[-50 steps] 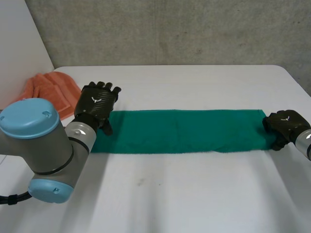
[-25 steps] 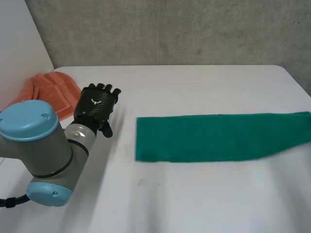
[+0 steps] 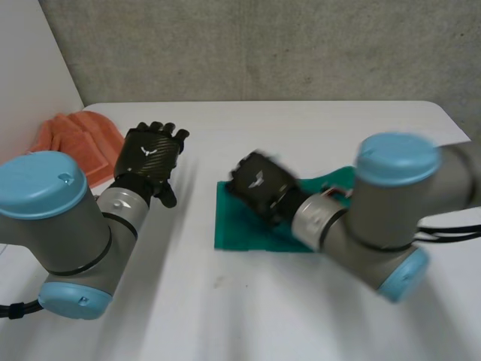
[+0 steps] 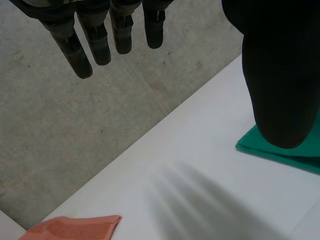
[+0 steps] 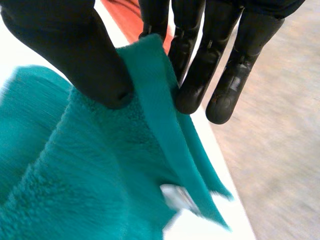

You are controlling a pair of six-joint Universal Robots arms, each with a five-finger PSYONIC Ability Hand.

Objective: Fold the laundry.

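- Nearest on the bench (image 3: 225, 316), the right arm (image 3: 391, 214) reaches across the middle, and its bulk hides part of the green towel (image 3: 244, 229).
- The green towel lies flat near the bench's centre. One short end is lifted off the surface.
- The right hand (image 3: 259, 184) sits over the towel's end nearest the left arm. In its wrist view the lifted edge is pinched between the thumb and the fingers (image 5: 200, 75), so this hand is closed on the towel.
- The step in hand looks like an end-to-end fold, with the held edge carried over toward the opposite end.
- The next move probably calls for lowering that edge so that its corners meet the end below, then letting go without dragging the top layer askew.
- Farther off, the left hand (image 3: 154, 154) hovers just beside the towel but apart from it. It is straight and spread and holds nothing. It could press the lower layer flat if that layer slides.
- Farthest, an orange cloth (image 3: 75, 135) lies bunched at the bench's far corner beyond the left hand, well apart from the towel. It likely waits its turn.
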